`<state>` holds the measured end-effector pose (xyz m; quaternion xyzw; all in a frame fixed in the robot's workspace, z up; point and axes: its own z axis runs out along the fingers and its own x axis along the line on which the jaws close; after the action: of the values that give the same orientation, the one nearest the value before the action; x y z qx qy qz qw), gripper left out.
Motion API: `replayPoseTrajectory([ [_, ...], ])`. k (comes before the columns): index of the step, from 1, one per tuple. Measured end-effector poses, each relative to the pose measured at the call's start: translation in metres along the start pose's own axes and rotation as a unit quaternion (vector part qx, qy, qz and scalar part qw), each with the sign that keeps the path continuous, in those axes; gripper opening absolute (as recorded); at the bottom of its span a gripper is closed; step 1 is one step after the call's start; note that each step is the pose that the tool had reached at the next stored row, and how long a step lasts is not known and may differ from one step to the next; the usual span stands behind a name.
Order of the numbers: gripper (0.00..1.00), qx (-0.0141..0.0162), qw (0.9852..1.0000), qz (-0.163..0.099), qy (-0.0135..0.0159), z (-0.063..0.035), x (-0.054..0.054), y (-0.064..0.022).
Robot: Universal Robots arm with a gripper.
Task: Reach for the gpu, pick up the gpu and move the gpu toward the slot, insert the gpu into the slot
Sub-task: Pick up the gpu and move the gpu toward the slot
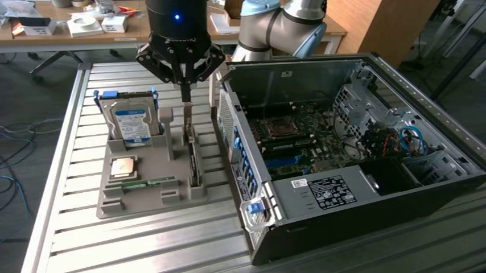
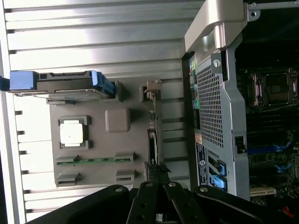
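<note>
the gpu (image 1: 194, 162) is standing on its edge in the grey holder (image 1: 152, 165) on the tabletop (image 1: 68, 227), so it is easy to grab. the gripper (image 1: 184, 94) is hanging right over its middle; i cannot tell if it is squeezing.

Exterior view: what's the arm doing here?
The arm's gripper hangs over the grey parts holder beside the open PC case, right above the middle of the gpu. The gpu stands on edge in the holder, not lifted; whether the gripper touches it I can't tell. A hard drive, CPU and memory stick sit in the same holder. The motherboard in the case lies exposed.
</note>
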<state>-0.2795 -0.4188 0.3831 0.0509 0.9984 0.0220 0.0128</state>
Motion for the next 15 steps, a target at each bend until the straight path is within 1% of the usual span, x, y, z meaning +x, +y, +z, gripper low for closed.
replayPoseTrajectory([
  [12,0.11,0.0,1.0,0.0,0.0,0.0,0.0,0.0],
  [13,0.16,0.0,1.0,0.0,0.0,0.0,0.0,0.0],
  [14,0.16,0.0,1.0,0.0,0.0,0.0,0.0,0.0],
  [15,0.23,0.0,1.0,0.0,0.0,0.0,0.0,0.0],
])
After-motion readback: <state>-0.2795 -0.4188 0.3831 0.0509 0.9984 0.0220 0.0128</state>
